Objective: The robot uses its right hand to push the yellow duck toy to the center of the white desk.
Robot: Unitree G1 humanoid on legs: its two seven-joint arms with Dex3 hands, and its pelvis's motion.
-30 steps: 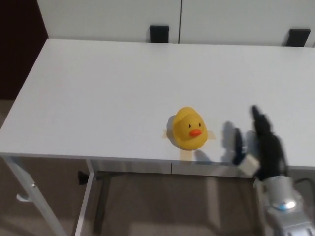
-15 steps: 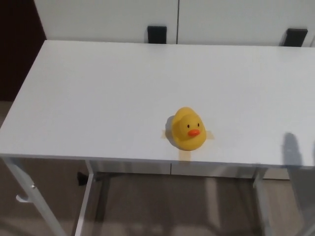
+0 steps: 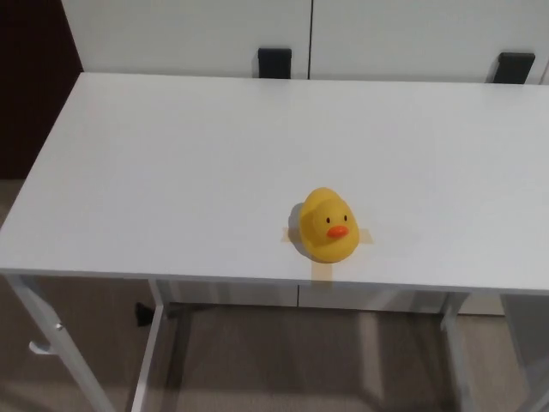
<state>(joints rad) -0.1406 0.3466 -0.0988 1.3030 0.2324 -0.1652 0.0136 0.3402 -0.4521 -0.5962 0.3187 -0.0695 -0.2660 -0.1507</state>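
Observation:
A yellow duck toy [image 3: 327, 226] with an orange beak stands upright on the white desk [image 3: 189, 163], near the front edge and a little right of the middle. It sits on a cross of tan tape [image 3: 324, 268] stuck to the desk top. Its beak faces the front edge. Neither of my hands shows in the head view.
Behind the desk runs a white wall or cabinet with two black brackets [image 3: 274, 62] [image 3: 514, 66]. The desk's front edge lies just below the duck, with metal legs [image 3: 51, 343] and the floor underneath. A dark area lies at the far left.
My right hand, open at the desk's front right one second ago, has dropped out of view; its shadow on the desk is gone too. The duck has not moved.

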